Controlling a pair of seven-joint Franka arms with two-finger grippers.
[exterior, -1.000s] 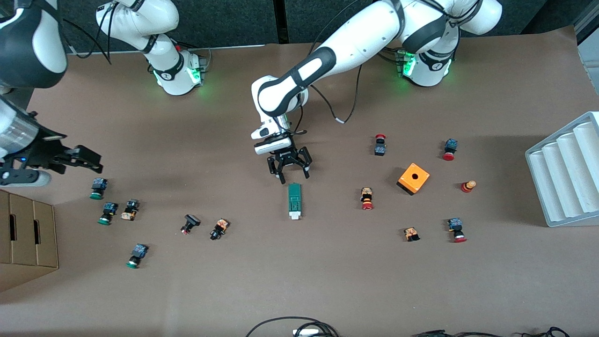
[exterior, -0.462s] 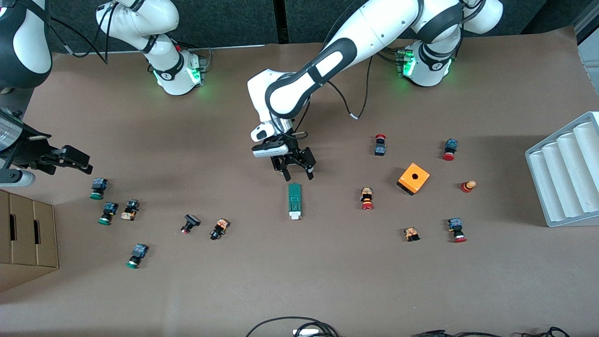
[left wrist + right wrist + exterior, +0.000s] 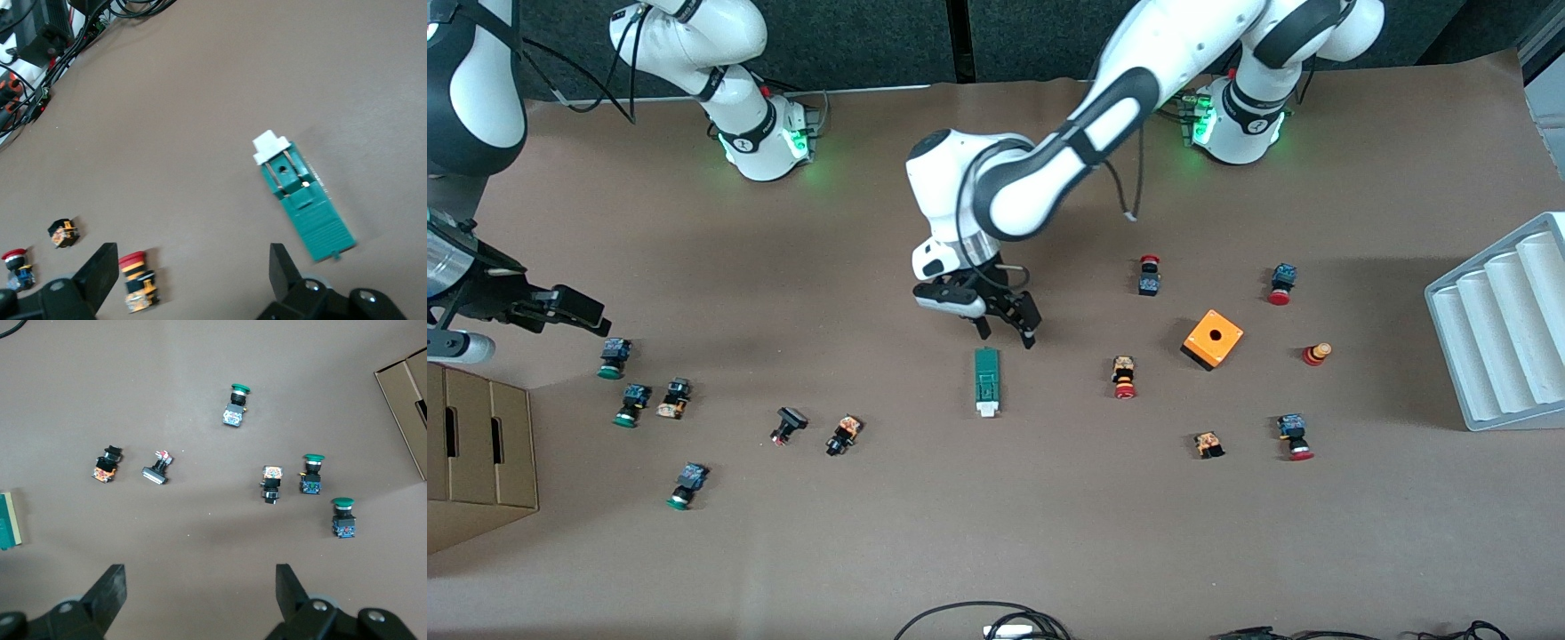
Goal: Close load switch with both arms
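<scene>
Presently catalogued, largest to smallest.

Bench (image 3: pixel 1049 533): flat, covered in matte brown paper; smooth, so likely to let a light part skid under a sideways push.

Left gripper (image 3: pixel 1003 331): black, angular, jaws spread wide and empty, hovering over bare bench just beside the green end of the switch. Risk: descending off-centre and nudging the block askew instead of straddling it.

Right gripper (image 3: pixel 578 311): black, jaws likewise spread and empty, over the right arm's end of the bench, well apart from the switch; long reach past scattered buttons, possible knock.

Load switch (image 3: pixel 985 380): narrow green plastic block, ribbed top, white cap at the end nearer the front camera; lying flat mid-bench, untouched. Risk: pivoting if pressed at one end only.

Green-capped push button (image 3: pixel 613 357): small, round-headed, near the right gripper.
</scene>
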